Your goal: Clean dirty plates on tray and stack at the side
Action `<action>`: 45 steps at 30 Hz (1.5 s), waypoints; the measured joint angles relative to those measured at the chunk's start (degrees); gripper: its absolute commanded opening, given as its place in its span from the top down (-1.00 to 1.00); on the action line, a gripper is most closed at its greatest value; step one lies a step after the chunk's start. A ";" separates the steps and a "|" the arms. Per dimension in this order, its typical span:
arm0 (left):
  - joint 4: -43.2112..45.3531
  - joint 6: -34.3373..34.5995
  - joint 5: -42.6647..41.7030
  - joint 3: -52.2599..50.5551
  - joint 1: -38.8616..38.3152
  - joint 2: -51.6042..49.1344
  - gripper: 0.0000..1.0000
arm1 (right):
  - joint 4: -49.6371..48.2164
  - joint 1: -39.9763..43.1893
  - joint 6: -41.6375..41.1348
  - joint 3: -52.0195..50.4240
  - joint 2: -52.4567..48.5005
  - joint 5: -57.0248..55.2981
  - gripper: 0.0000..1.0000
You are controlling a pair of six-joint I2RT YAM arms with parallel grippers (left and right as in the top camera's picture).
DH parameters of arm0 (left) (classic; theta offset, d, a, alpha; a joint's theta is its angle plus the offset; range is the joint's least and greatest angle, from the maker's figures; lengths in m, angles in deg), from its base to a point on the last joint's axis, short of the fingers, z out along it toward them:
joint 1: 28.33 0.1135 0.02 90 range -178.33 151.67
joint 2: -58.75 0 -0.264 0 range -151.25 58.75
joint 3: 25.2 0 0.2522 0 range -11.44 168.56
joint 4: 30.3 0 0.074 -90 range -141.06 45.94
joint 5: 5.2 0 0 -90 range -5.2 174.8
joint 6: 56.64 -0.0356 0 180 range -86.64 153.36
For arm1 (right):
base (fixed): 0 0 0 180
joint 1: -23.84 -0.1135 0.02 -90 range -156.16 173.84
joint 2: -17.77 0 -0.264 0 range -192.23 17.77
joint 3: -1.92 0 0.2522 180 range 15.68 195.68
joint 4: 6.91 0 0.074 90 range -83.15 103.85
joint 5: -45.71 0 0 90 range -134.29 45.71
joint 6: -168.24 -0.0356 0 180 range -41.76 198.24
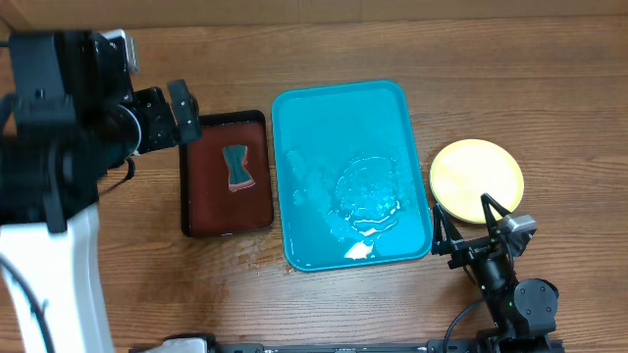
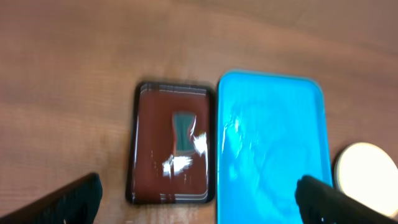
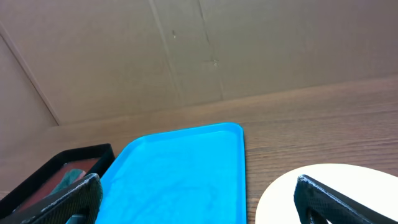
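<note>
Closest to me is my right gripper [image 1: 463, 221], well above the table [image 1: 549, 88] with its jaws spread wide and nothing between them. Its tips sit well above the near edge of the plate [image 1: 477, 176], not touching it. The plate lies flat on the wood just right of the tray [image 1: 334, 127], clear of its rim, which is the side spot the job asks for. I see one pale yellow disc with no red on it. Whether the other plates lie under it, I cannot tell from here.

Next out is the tray. No plate is left on it, only a wet sheen and some streaks near its middle and near corner. I judge the cleaning and stacking close to done, if not done.

Left of that, almost touching it, is the dark tray [image 1: 211, 206]. A small teal sponge [image 1: 236, 167] lies in the middle of it, reddened at one end. That fits as a parking place for the wiper, handy to the wash area but off the clean side.

My left gripper [image 1: 186, 113] hangs by that tray's far left corner, jaws released and empty, apart from the sponge.

Beyond all of it stands a cardboard wall [image 3: 186, 50].
</note>
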 measured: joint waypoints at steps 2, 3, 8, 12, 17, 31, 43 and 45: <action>7.52 -1.14 0.83 -6.12 -1.27 5.99 -1.00 | -0.02 0.00 0.00 0.00 0.00 0.00 -1.00; 10.54 -1.44 1.05 -9.18 -1.53 8.74 -1.00 | -0.02 0.00 0.00 0.00 -0.02 -0.02 -1.00; 28.09 -2.54 2.10 -32.61 -1.62 26.51 -1.00 | -0.02 0.00 -0.02 0.00 0.00 0.02 -1.00; 41.62 -3.48 2.29 -52.43 -1.62 38.60 -0.99 | 0.00 0.00 -0.02 0.00 0.00 0.02 -1.00; 50.82 -5.25 1.42 -73.42 -0.90 53.02 -1.00 | 0.02 0.00 0.00 0.00 0.00 0.00 -1.00; 68.85 -6.23 -1.88 -104.15 1.88 78.95 -1.00 | 0.09 0.00 -0.02 0.00 0.00 0.02 -1.00; 77.09 -6.21 -2.23 -115.60 1.88 79.19 -1.00 | 0.04 0.00 0.00 0.00 0.00 0.00 -1.00; 77.11 -6.21 -2.23 -115.60 1.88 79.19 -1.00 | 0.04 0.00 0.00 0.00 0.00 0.00 -1.00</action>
